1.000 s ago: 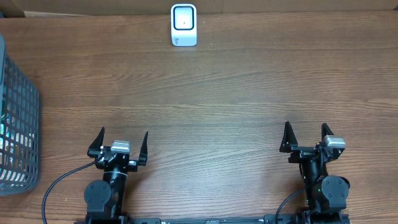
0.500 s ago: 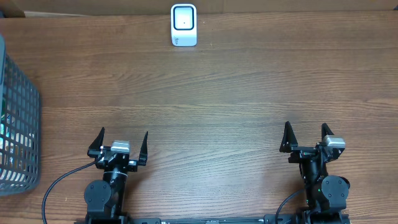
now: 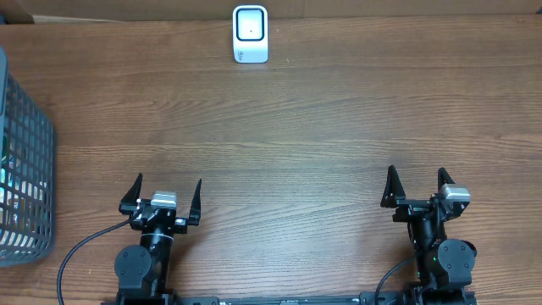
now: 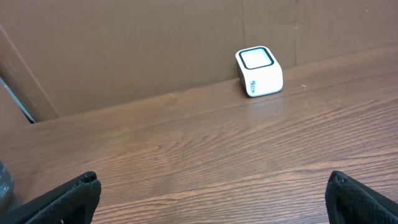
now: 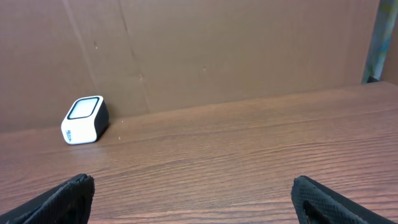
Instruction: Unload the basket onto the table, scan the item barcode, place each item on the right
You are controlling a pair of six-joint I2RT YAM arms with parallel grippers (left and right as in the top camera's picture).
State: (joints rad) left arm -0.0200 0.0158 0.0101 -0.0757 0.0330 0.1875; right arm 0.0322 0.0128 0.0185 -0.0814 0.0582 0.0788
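No change over the last second: left claw (image 3: 169, 180) and right claw (image 3: 415, 171) sit parked at the near edge of the desk (image 3: 322, 127), both spread wide and empty, so I'd say the task hasn't started. The barcode scanner (image 3: 251, 34) stands far centre against the cardboard wall (image 4: 124, 50), and no item lies on the desk; my guess is it's in the wire basket (image 3: 25, 169) at the far left, where pale and green shapes show through the mesh. The scanner has small blue print on its side, too small to read, and there's no other writing.
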